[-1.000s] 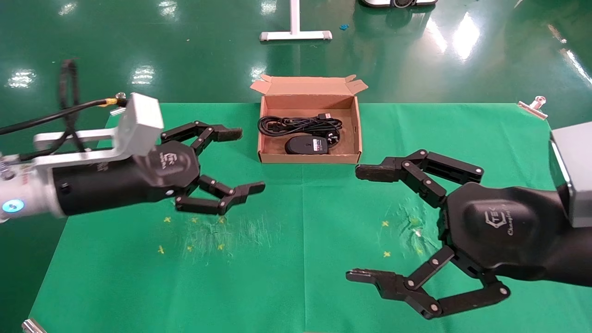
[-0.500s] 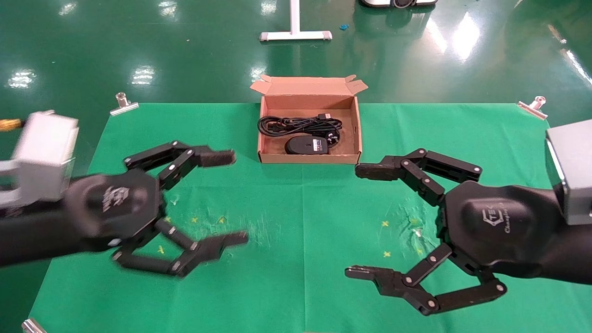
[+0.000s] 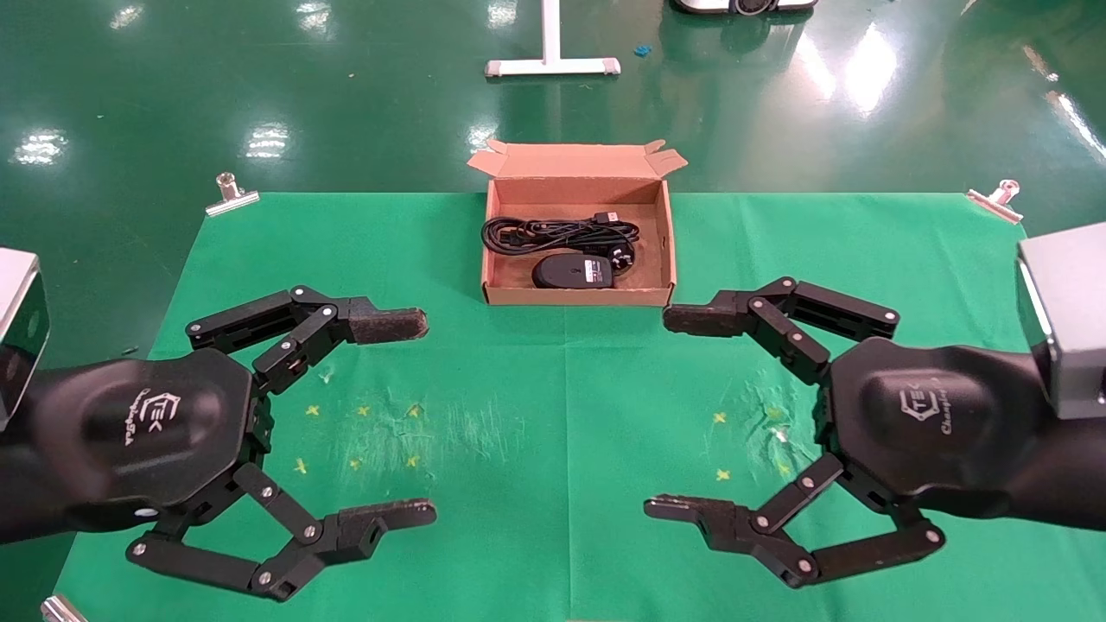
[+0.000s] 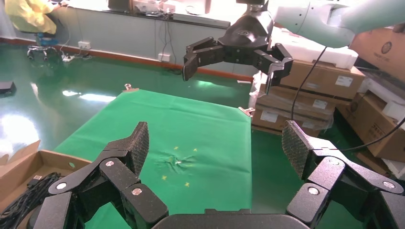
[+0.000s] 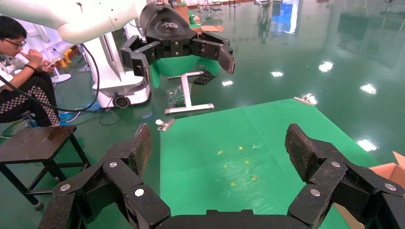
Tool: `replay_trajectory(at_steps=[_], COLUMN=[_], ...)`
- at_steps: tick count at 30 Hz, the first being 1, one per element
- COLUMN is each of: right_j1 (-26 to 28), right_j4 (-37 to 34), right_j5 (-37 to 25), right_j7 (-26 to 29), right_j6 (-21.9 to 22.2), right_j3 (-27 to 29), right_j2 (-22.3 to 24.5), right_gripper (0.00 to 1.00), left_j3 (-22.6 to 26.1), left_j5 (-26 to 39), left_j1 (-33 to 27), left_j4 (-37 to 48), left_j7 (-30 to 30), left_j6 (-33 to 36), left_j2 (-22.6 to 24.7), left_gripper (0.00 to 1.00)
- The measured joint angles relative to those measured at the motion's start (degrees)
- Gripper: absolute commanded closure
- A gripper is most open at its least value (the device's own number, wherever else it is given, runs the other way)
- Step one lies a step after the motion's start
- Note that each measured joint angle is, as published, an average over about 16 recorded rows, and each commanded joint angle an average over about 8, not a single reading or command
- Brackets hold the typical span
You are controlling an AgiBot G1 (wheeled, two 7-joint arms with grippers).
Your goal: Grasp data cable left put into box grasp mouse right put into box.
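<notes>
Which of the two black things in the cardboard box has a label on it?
The mouse, the oval one nearer the robot, carries a grey-white label patch. The data cable, a looped bundle behind it, has none visible.

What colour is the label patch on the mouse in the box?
Grey-white with a small red mark, on the black mouse; clearest in the head view.
</notes>
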Motion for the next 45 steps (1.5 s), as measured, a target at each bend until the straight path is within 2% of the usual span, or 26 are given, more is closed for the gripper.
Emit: replay_trajectory(at_steps=[45], right_j1=[0.03], right_j4=[-0.02], right_j5=[-0.08], right_j7=[0.00], right_j6=[0.07], right_j3=[-0.01], right_j2=[-0.04], right_gripper=[0.00], left_j3=[1.09], left_j5=[1.30], left_j1=[-0.99], left_j4=[0.87], left_j7=[0.12], left_j6=[-1.11], left_j2=[0.63], left_gripper=[0.00])
